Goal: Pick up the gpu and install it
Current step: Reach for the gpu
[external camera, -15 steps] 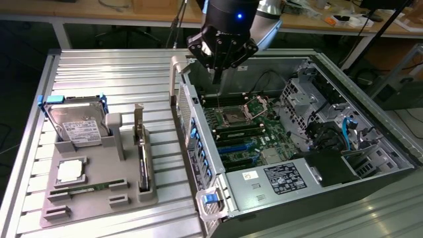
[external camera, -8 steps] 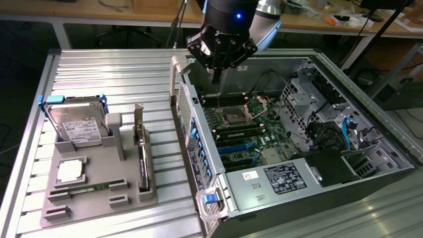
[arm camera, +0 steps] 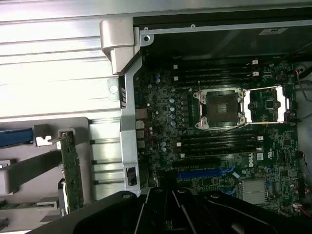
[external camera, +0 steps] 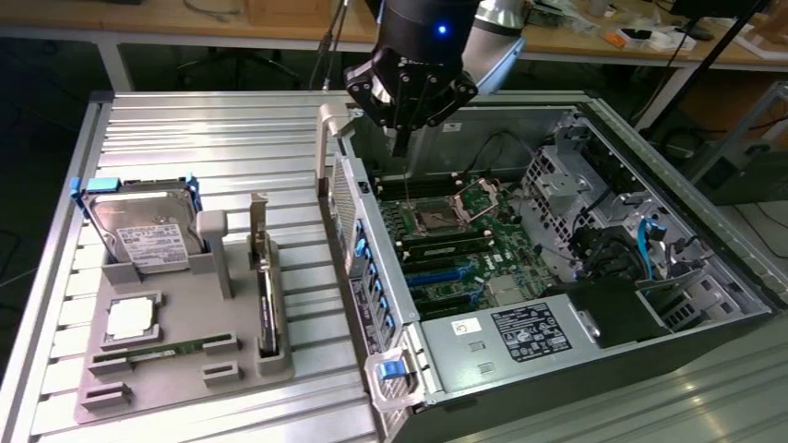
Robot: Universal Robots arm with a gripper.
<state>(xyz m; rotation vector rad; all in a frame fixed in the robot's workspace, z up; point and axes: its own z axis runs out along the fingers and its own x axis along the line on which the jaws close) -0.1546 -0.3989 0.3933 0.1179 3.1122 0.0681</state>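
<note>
The gpu (external camera: 264,277) stands on its long edge in a slotted tray (external camera: 173,380), upright and untouched, its metal bracket (arm camera: 48,140) at the end farther from the exterior camera. On the same tray, towards the exterior view's left, a hard drive (external camera: 146,231) leans in its own cradle, with a processor (external camera: 129,318) lying flat and a memory stick (external camera: 161,353) standing on its edge nearer the camera; none of them touches the card. Just beside the tray, on the exterior view's right, lies the open case (external camera: 671,171), with its motherboard (external camera: 431,235), bare socket (external camera: 437,220) and blue slots (external camera: 444,272) exposed. The gripper (external camera: 398,148) hangs over the far end of the case's rear wall, its claw pinched narrow and holding nothing, well apart from the card. The step in hand appears to be the reach for the pick-up, and nothing of the install is done. To do it well, the claw would probably need to spread before it descends and to straddle the thin board across its faces, not along its length. It should grip near the middle of the top edge, clear of the tray's end posts, and square to the slot so that the card draws out without binding.
</note>
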